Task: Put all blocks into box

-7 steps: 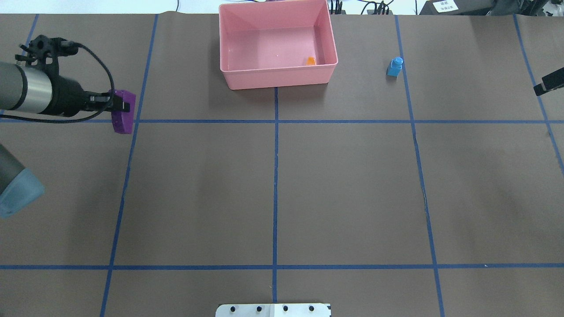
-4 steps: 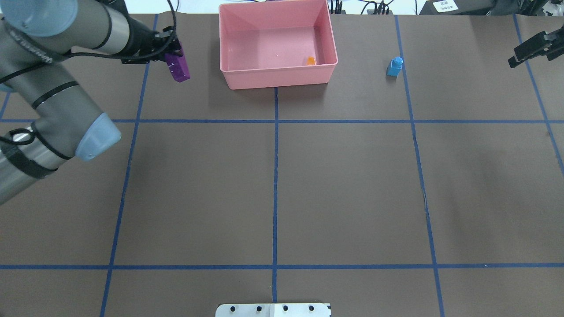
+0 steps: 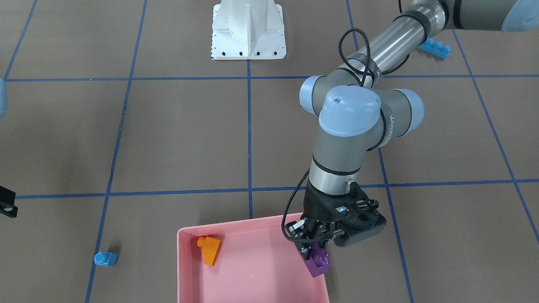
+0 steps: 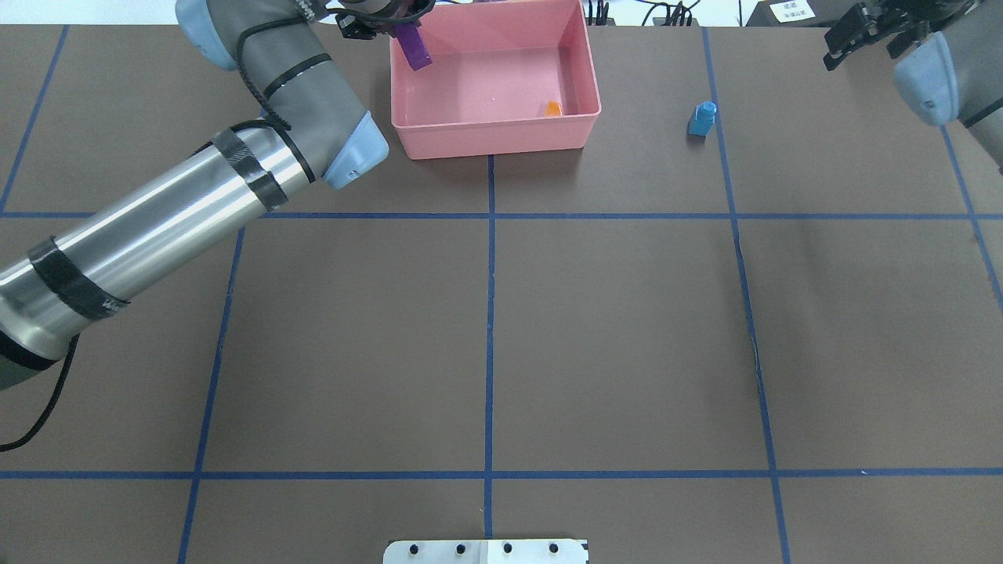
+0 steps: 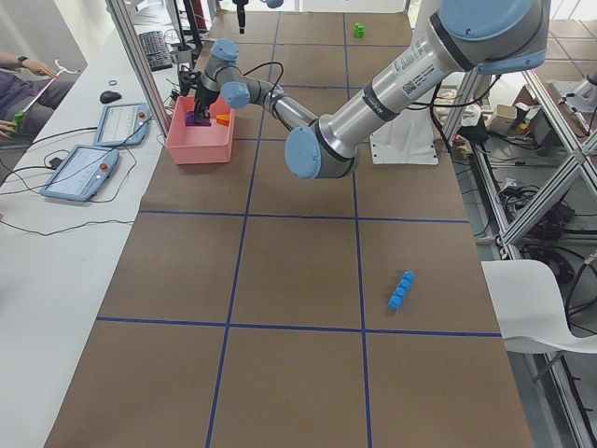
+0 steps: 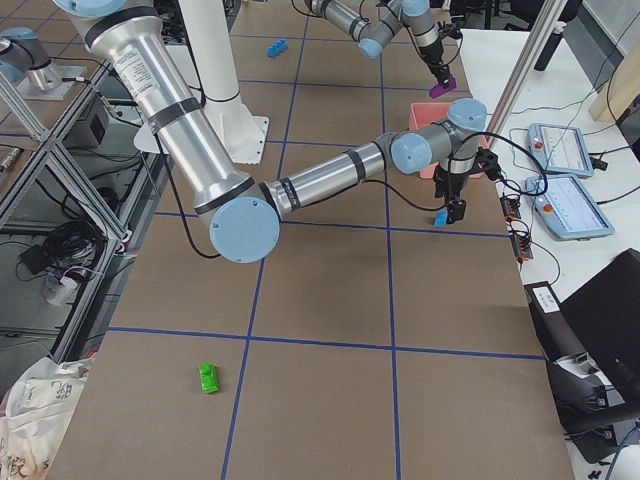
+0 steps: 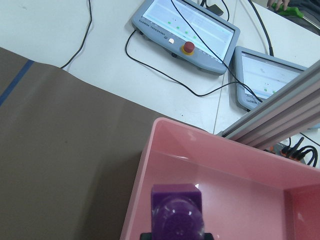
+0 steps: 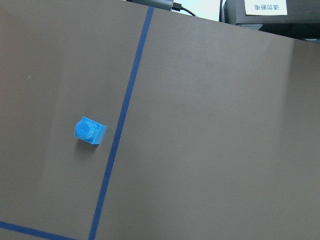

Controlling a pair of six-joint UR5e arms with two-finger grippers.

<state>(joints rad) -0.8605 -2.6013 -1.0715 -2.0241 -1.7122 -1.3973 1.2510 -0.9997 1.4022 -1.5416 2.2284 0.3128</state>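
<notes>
Over the pink plastic box (image 3: 182,269) (image 4: 494,139), a shallow rectangular tray at the far edge of the brown tabletop (image 4: 627,329) marked with blue tape lines:

- Left gripper (image 3: 313,249) (image 4: 400,22): its fingers are just starting to open around the purple oblong studded block (image 3: 319,261) (image 4: 413,47) (image 7: 177,212). The block hangs above the box's interior, just inside the wall on the robot's left.
- Orange sloped one-stud block (image 3: 209,249) (image 4: 553,109): lying on the box floor, in the corner nearest the robot on its right side.
- Small blue one-stud block (image 3: 105,258) (image 4: 702,119) (image 8: 90,130): on the tabletop outside the box, near it on the robot's right.
- Right gripper (image 4: 845,31): raised on that same side, farther out from the box than the small blue block. Its fingers are wide open.
- Long blue four-stud block (image 3: 435,46) (image 5: 401,290): on the tabletop, well apart from the box, on the robot's left.
- Green two-stud block (image 5: 358,30) (image 6: 208,377): on the tabletop, well apart from the box, towards the robot's right end.
</notes>
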